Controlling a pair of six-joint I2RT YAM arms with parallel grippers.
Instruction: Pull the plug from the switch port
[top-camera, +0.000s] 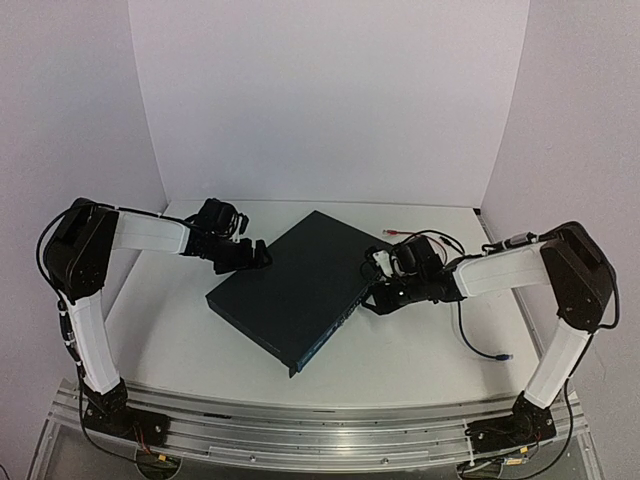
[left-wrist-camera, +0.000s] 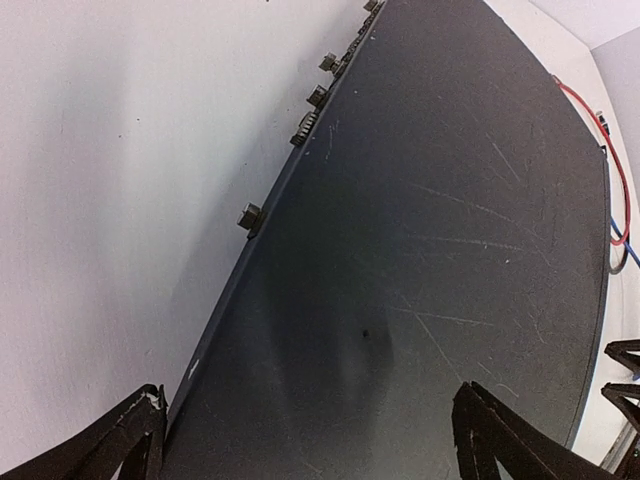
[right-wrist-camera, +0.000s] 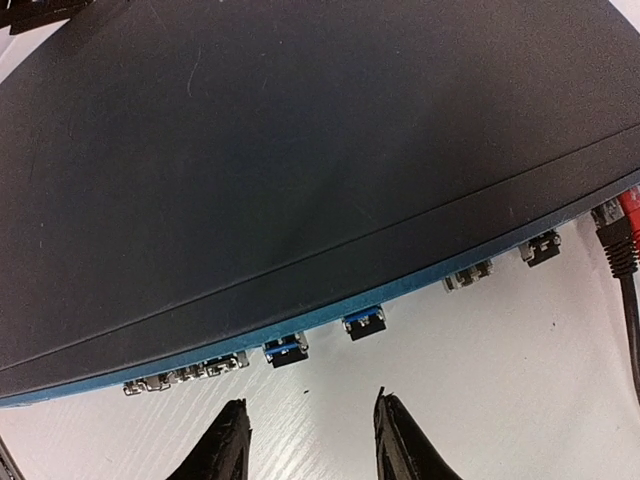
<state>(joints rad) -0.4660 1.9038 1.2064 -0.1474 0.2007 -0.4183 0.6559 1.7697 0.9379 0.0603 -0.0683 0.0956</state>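
Note:
The switch (top-camera: 300, 290) is a flat dark box lying slantwise mid-table. Its blue port face (right-wrist-camera: 420, 285) shows in the right wrist view with several small sockets. My right gripper (right-wrist-camera: 312, 445) is open and empty. It sits just off that face, opposite two blue sockets (right-wrist-camera: 363, 322), without touching. A black-booted plug (right-wrist-camera: 616, 240) with a red one beside it sits at the face's right end; I cannot tell whether it is seated. My left gripper (left-wrist-camera: 310, 450) is wide open over the switch's top (left-wrist-camera: 430, 250) at its far left edge (top-camera: 262, 255).
Red and black cables (top-camera: 420, 238) loop behind the right gripper near the back wall. A blue cable with a loose plug (top-camera: 503, 355) lies on the table at the right. White walls close in the back and sides.

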